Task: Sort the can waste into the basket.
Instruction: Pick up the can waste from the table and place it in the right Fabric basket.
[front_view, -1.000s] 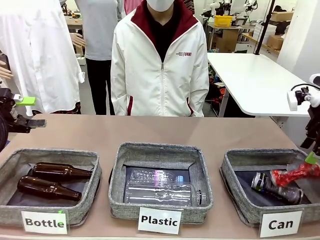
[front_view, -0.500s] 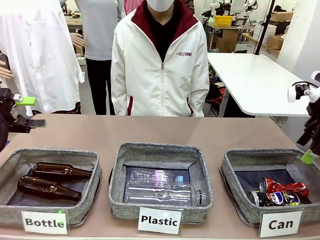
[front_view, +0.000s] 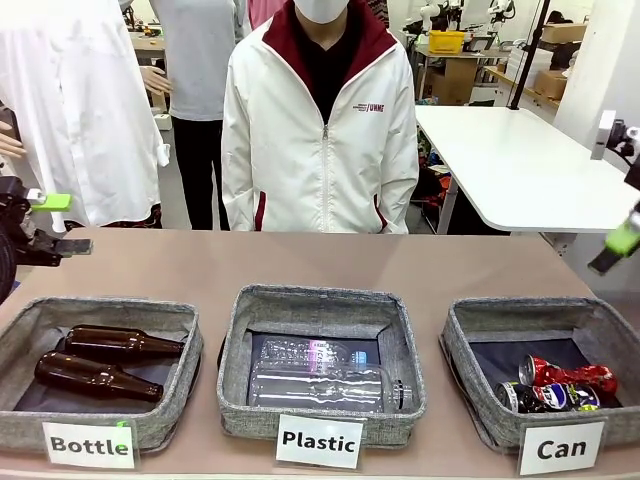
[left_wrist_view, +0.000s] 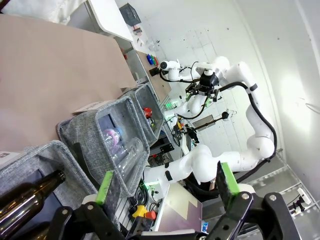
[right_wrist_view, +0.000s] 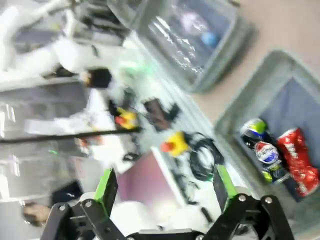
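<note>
Two crushed cans lie side by side in the front right corner of the grey "Can" basket (front_view: 470, 330): a red can (front_view: 568, 375) and a dark can with blue and yellow print (front_view: 545, 398). My right gripper (front_view: 615, 250) hangs open and empty well above the basket's right edge. Its wrist view shows, to the right of its spread green pads (right_wrist_view: 106, 184), the red can (right_wrist_view: 299, 161), the dark can (right_wrist_view: 260, 145) and the basket (right_wrist_view: 235, 112). At the table's far left my left gripper (front_view: 55, 223) is open and empty, its fingers (left_wrist_view: 105, 186) spread over the bottle basket.
The "Bottle" basket (front_view: 100, 310) on the left holds two brown glass bottles. The "Plastic" basket (front_view: 320, 300) in the middle holds clear plastic bottles. A person in a white jacket (front_view: 320, 130) stands behind the far edge. Bare tabletop lies behind the baskets.
My right gripper opened and let go of the red can, which dropped into the Can basket beside the dark can. The gripper then rose up and to the right. The left arm stayed still.
</note>
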